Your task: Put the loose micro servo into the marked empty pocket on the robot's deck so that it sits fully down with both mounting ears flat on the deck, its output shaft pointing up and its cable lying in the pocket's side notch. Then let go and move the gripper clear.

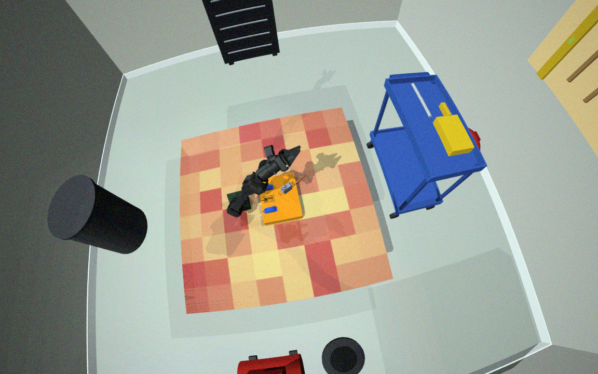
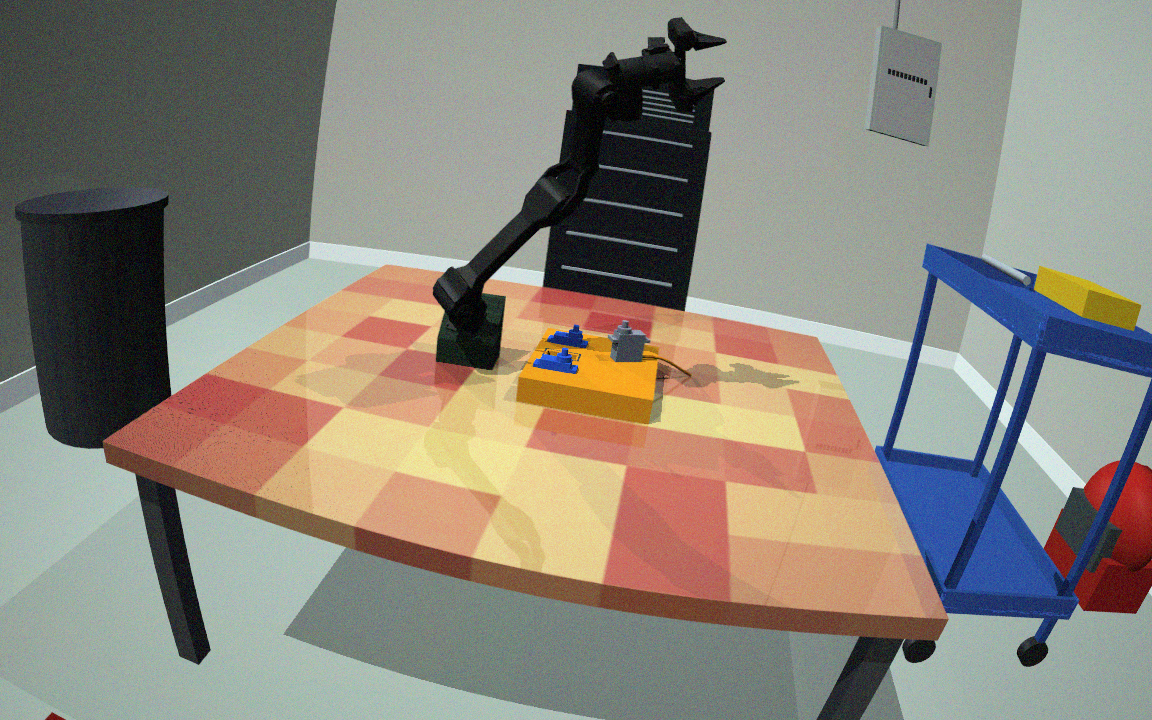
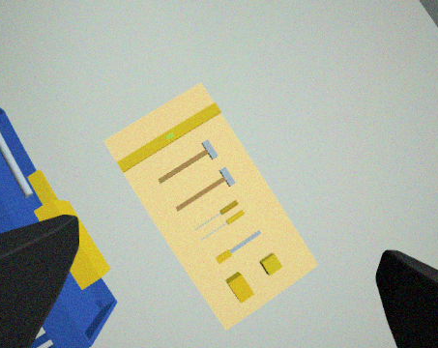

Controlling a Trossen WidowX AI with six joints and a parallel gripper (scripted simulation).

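Micro servo [image 1: 286, 187] [image 2: 627, 344], the loose gray one, is on top of the orange deck [image 1: 287, 213] [image 2: 593, 394], near the deck's top right corner as seen from the top. It looks like it stands up, with its shaft on top. Its cable [image 1: 299, 180] [image 2: 669, 364] pokes out past the deck's right edge. The empty pocket [image 1: 268, 198] is by the deck's left edge, between two blue servos, so the job is not done.

The gripper [image 1: 299, 148] [image 2: 723, 60] [image 3: 233, 250] is open very wide and has nothing in it. It is high up, well away from the deck, and points off past the table's right edge.

I think the step now is moving the arm up and back, away from the deck. Next, the arm should swing back over the deck's top right corner, point its fingers down, and go low around the gray body. It should keep off the cable, which could get pinched. I can't tell which side the pocket's notch is on.
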